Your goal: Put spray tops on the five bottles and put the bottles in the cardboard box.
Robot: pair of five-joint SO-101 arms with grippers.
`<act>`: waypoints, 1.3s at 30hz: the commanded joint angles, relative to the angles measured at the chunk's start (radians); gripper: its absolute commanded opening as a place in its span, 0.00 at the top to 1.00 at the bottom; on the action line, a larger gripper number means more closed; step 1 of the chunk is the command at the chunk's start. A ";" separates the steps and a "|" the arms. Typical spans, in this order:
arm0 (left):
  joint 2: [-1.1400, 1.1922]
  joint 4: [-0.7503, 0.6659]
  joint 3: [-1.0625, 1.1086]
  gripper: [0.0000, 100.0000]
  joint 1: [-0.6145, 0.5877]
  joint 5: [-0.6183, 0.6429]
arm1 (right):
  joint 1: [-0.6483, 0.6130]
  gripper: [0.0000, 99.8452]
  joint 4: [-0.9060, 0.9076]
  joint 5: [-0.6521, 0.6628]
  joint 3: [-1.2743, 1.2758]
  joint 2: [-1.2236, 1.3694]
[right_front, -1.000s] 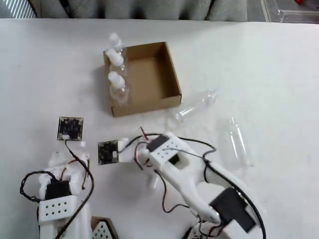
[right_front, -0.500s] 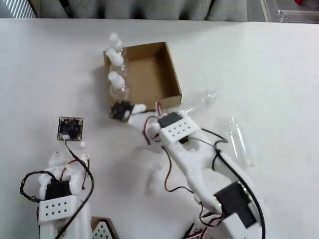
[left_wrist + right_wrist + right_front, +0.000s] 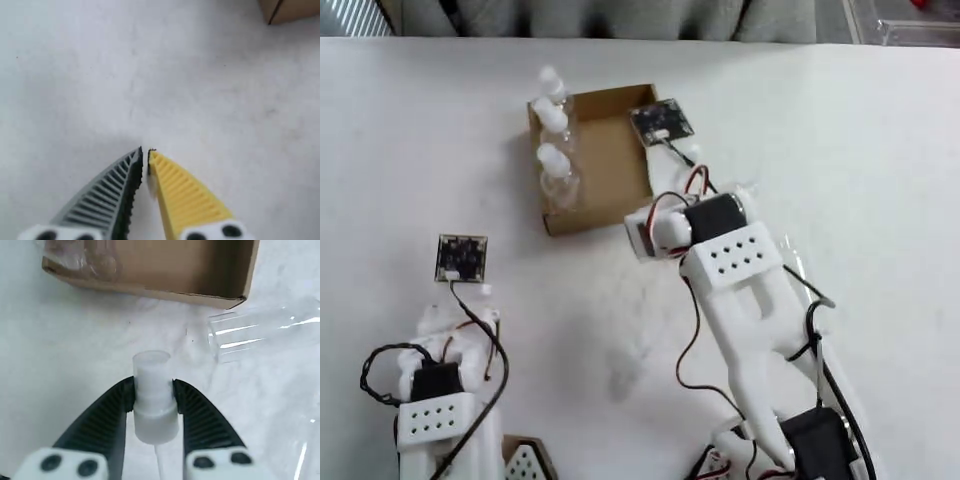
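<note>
High view, left side: left arm (image 3: 432, 395) sits low over the white surface (image 3: 840, 120). Left claw (image 3: 145, 159) is pressed closed with nothing between its teeth. Centre: open cardboard box (image 3: 620, 150), three bottles (image 3: 556, 160) with white tops standing along its left wall. Right of the box: right claw (image 3: 153, 386) is clamped on a white spray top (image 3: 154, 410), just outside the box wall. A clear bottle (image 3: 255, 332) lies on its side near the box corner.
</note>
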 commanded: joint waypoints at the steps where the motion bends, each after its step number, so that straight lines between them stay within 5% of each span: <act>1: -0.013 -0.032 -0.008 0.98 -0.008 -0.011 | -0.008 0.99 -0.004 -0.031 -0.058 -0.042; 15: -0.013 -0.032 -0.008 0.98 -0.008 -0.011 | -0.061 0.98 -0.242 -0.173 0.167 -0.042; 28: -0.013 -0.032 -0.008 0.98 -0.008 -0.011 | -0.028 0.72 -0.280 -0.170 0.250 -0.051; 34: -0.013 -0.032 -0.008 0.98 -0.008 -0.011 | 0.105 0.73 -0.202 -0.169 0.207 -0.050; 39: -0.015 -0.032 -0.008 0.98 0.005 -0.006 | 0.197 0.95 -0.213 -0.169 0.192 -0.042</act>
